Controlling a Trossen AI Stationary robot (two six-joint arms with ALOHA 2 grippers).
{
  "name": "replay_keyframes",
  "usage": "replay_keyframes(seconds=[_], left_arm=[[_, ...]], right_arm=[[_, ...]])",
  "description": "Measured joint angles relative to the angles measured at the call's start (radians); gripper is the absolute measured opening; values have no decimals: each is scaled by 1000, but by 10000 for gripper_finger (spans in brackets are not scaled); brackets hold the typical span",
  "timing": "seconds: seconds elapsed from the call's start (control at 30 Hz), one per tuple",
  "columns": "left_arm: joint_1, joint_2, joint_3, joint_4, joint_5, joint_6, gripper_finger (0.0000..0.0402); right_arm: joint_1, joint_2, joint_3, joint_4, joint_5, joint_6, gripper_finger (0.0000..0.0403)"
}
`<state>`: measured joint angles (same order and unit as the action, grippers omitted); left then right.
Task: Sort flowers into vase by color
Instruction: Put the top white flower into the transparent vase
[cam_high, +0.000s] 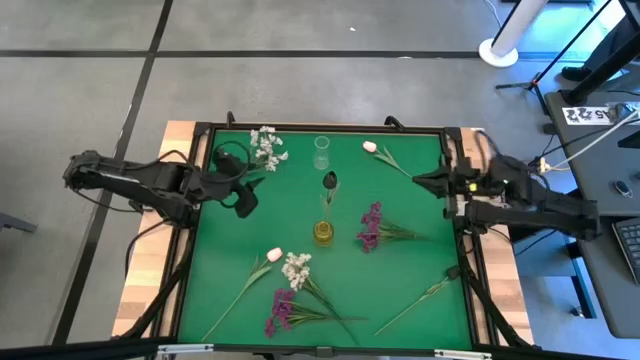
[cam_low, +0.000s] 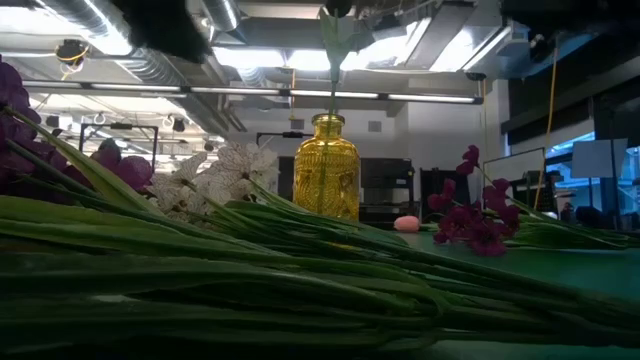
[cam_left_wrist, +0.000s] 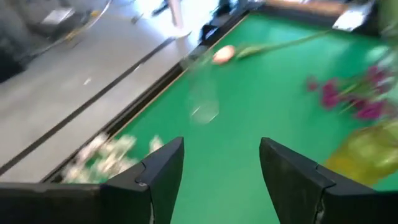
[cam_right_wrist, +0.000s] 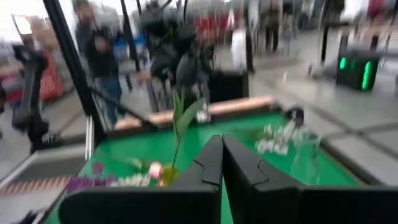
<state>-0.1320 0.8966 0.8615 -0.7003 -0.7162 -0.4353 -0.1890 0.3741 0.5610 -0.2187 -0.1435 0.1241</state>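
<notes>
A yellow glass vase (cam_high: 323, 232) (cam_low: 327, 180) stands mid-table with one green leafy stem (cam_low: 333, 60) sticking up out of it. A clear glass vase (cam_high: 321, 152) (cam_left_wrist: 202, 102) stands farther back. Lying flat on the green mat are a white blossom sprig (cam_high: 267, 148) at the far left, a pink tulip bud (cam_high: 370, 146) at the far side, and a purple sprig (cam_high: 372, 228) right of the yellow vase. A tulip (cam_high: 273, 257), a white sprig (cam_high: 296, 268) and a purple sprig (cam_high: 280, 310) lie near the front. My left gripper (cam_high: 245, 203) (cam_left_wrist: 221, 168) hovers open at the left, near the white sprig. My right gripper (cam_high: 418, 181) (cam_right_wrist: 222, 149) is shut and empty at the right.
A dark tulip lies at the near right of the mat. A black frame (cam_high: 452, 180) rims the mat. There is bare mat between the left gripper and the vases. People and equipment stand in the room beyond the table's left side (cam_right_wrist: 99, 56).
</notes>
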Motion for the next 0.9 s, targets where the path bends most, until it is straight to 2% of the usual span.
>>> replay_keyframes(seconds=[0.1,0.2,0.4,0.5,0.57,0.7,0.9], left_arm=[[62,-7,-34,-112,7,-113,205],[147,4,-78,-154,47,-169,205],[341,93,-136,-144,141,-178,205],[441,162,-138,-139,163,-140,205],[509,210,-138,-132,213,-105,205],[621,312,-138,-116,327,-21,205],[702,443,-138,-92,384,73,205]], right_arm=[[0,132,91,-86,-30,-19,12],[0,229,157,-160,-5,-44,12],[0,367,230,-212,64,-114,12],[-2,411,246,-210,69,-135,12],[-2,426,251,-212,69,-148,17],[-1,442,252,-226,65,-153,46],[-1,442,252,-242,65,-138,119]])
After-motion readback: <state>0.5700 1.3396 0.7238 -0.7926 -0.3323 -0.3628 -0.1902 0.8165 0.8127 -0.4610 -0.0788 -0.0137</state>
